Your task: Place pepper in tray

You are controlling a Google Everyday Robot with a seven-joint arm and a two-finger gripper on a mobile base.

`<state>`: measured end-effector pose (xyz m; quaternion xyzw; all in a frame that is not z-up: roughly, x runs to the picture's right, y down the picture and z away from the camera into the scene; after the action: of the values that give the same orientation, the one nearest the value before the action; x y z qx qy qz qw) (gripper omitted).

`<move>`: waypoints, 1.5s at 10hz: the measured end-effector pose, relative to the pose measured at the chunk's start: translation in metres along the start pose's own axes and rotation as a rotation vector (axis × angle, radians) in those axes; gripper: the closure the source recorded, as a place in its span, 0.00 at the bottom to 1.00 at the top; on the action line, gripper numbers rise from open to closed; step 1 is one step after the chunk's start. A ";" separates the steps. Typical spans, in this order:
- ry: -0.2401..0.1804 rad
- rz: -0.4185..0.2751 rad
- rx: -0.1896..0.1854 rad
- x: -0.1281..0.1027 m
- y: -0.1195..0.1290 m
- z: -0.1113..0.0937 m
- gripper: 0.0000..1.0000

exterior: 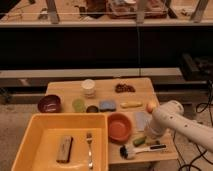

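The pepper (139, 140), small and dark green, lies on the wooden table just right of the orange bowl (120, 127) and above the brush (134, 150). My gripper (147, 135) is at the end of the white arm that reaches in from the right, directly beside and slightly above the pepper's right end. The tray (31, 131), a large yellow bin, stands at the front left. It holds a brown block (64, 149) and a fork (89, 150).
On the table are a maroon bowl (49, 104), a light-green cup (78, 105), a white cup (88, 87), a blue sponge (107, 105), a pale yellow oblong item (131, 104), an orange fruit (151, 106) and a dark snack pile (125, 88). A dark counter runs behind.
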<state>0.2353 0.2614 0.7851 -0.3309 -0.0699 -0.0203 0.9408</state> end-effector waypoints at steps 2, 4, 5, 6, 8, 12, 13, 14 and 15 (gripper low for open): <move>0.000 0.002 0.000 0.001 0.000 0.000 0.66; 0.000 0.003 -0.001 0.001 0.000 0.002 0.51; 0.002 0.001 -0.002 0.002 0.000 0.003 0.46; 0.004 0.002 -0.003 0.002 0.000 0.004 0.45; 0.006 0.005 -0.007 0.002 0.001 0.005 0.45; 0.006 0.011 -0.009 0.004 0.001 0.007 0.45; 0.006 0.013 -0.009 0.004 0.001 0.007 0.46; 0.006 0.015 -0.011 0.004 0.001 0.008 0.51; 0.007 0.016 -0.011 0.004 0.001 0.009 0.62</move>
<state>0.2382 0.2678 0.7921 -0.3366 -0.0639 -0.0140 0.9394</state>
